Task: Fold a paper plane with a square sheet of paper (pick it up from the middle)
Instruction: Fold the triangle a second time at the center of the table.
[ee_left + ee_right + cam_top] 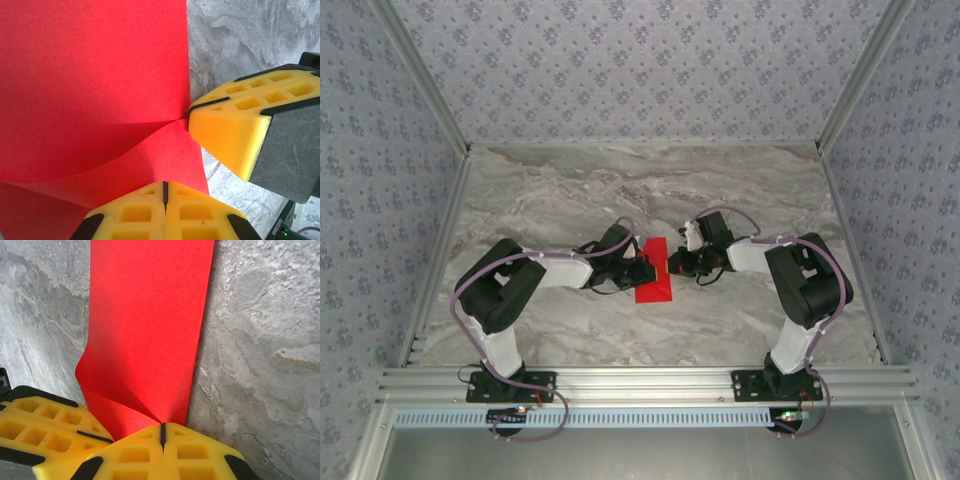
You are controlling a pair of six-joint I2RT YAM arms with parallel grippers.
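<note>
The square sheet of paper (656,287) is bright red and lies bent over on itself as a narrow rectangular strip at the middle of the table. My left gripper (647,270) is shut on its left side. My right gripper (671,264) is shut on its right side. In the left wrist view the sheet (90,75) curls up into my left gripper (164,186), and the right gripper's yellow fingers (225,130) pinch its edge. In the right wrist view the sheet (150,305) runs away from my right gripper (162,427), with the left gripper's fingers (45,427) at lower left.
The grey marble table (570,200) has patterned walls on three sides and an aluminium rail (640,380) along the near edge, where both arm bases stand. The two grippers meet almost tip to tip over the paper.
</note>
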